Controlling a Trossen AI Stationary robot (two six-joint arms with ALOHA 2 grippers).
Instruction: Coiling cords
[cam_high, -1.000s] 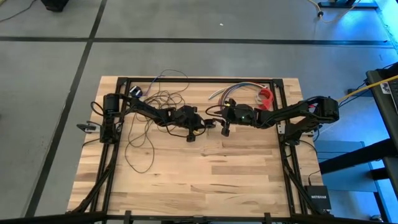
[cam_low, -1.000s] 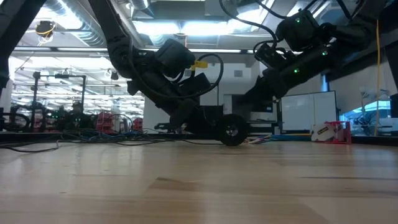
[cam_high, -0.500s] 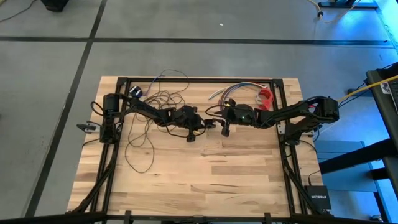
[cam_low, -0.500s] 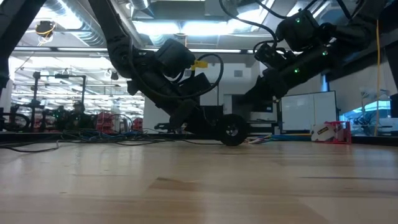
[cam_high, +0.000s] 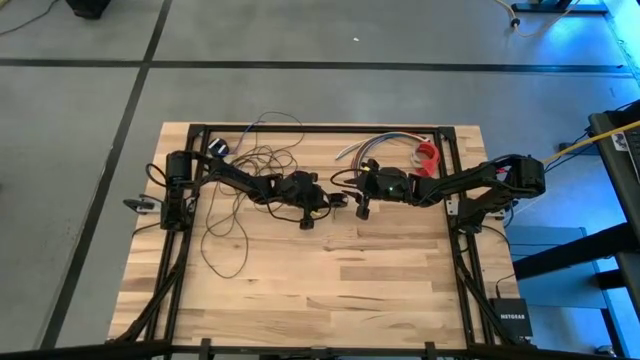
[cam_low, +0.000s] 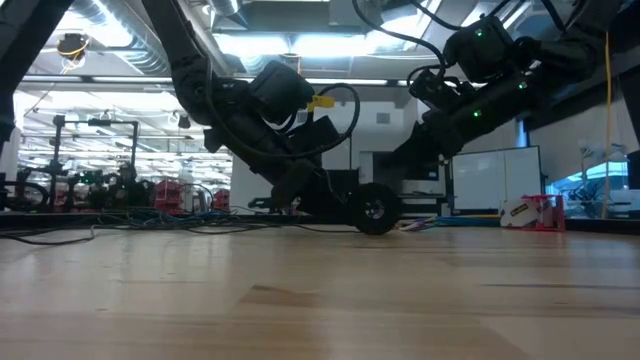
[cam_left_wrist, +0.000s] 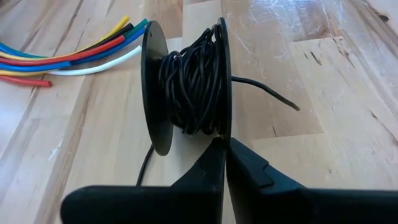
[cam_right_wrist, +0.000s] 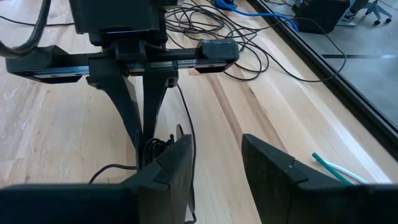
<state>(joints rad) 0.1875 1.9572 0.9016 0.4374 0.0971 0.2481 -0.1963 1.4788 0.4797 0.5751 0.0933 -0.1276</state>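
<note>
Two grippers met mid-table: the left gripper (cam_left_wrist: 225, 155) was clenched at the spool (cam_left_wrist: 186, 84) rim, the right gripper (cam_right_wrist: 214, 165) gaped beside it. The cords (cam_high: 235, 200) trailed left; winding probably needed steady tension and a firmly held spool.

"NETGEAR" on black box (cam_high: 510, 317) beside table

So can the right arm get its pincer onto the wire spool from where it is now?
Probably yes. The right pincer is open and right next to the spool, but the left pincer, shut at the spool's rim, crowds that side.
</note>
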